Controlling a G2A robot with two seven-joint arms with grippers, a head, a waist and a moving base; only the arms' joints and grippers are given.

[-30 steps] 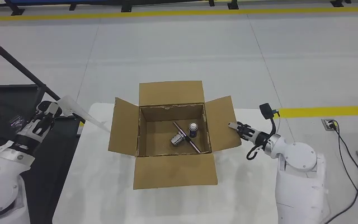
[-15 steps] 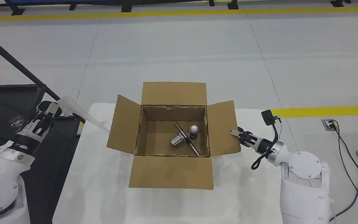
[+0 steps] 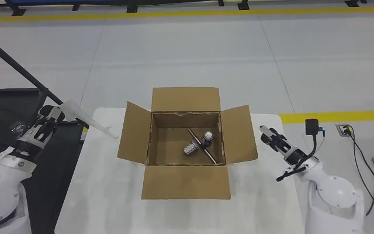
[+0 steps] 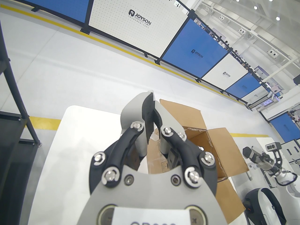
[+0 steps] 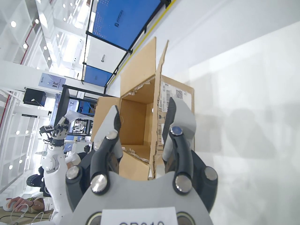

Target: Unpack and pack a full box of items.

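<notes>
1. Your right gripper (image 3: 265, 132) has let go of the box's right flap and drawn back toward the right edge of the table (image 3: 99, 193). It now sits just beside that flap without touching it, fingers spread wide and empty.
2. The box (image 3: 184, 182) has slid slightly toward the right edge.
3. All four flaps lie open, so opening looks finished and unpacking can begin.
4. Your left gripper (image 4: 152, 104) hangs off the table's far left corner, fingers almost together. You cannot tell whether anything is pinched there.
5. The box is brown cardboard with ragged rims and sits midway along the far edge. Inside are an upright capped can (image 3: 208, 138), a silver cylinder (image 3: 190, 149) and a thin rod (image 3: 211, 157) lying diagonally.
</notes>
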